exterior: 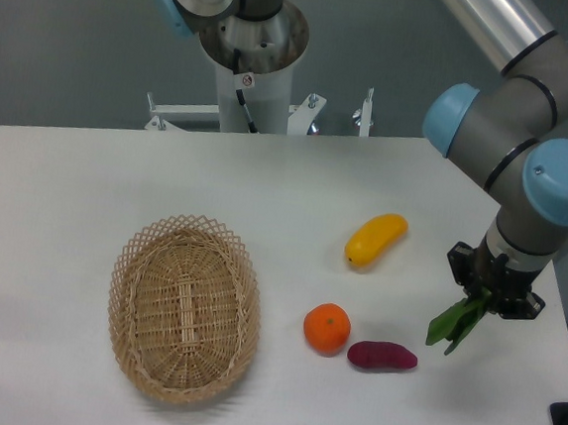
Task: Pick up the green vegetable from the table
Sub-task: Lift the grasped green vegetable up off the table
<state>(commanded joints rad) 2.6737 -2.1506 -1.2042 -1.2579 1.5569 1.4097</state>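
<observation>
The green vegetable [456, 324], a small bunch of dark green leaves, hangs from my gripper [488, 298] at the right side of the white table [68, 184]. The gripper is shut on its upper end. The leaves droop down and to the left, and I cannot tell whether their tips touch the tabletop. The fingertips are mostly hidden by the gripper body and the leaves.
A purple sweet potato [382, 356] lies just left of the hanging leaves, with an orange [327, 328] beside it. A yellow elongated fruit [375, 239] lies further back. A wicker basket [184, 307] stands at front left. The table's right edge is close to the gripper.
</observation>
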